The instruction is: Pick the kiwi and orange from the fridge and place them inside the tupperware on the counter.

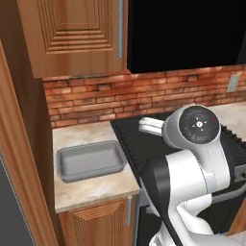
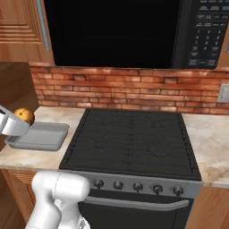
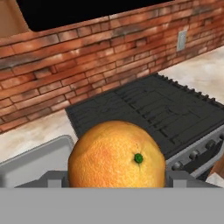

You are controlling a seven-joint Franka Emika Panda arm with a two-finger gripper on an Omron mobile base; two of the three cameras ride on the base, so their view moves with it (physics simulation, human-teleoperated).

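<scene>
Orange [image 3: 117, 154], round and dimpled with a small green stem mark, sat clamped between the jaws of the gripper [image 3: 116, 177], up in the air and still short of the tupperware [image 2: 38, 136]. To do this step well, I judged the gripper should carry it over the middle of this shallow, smooth grey tray with rounded corners, go low and only then open, because a ball rolls easily. Beside the gripper lay the ridged black stovetop [image 2: 129, 138] on the beige marbled counter [image 1: 91, 190].

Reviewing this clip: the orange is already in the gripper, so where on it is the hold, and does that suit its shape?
The gripper clamps the orange across its widest middle, one finger on each side. A round ball has no better place; a hold off the middle would likely slip.
</scene>
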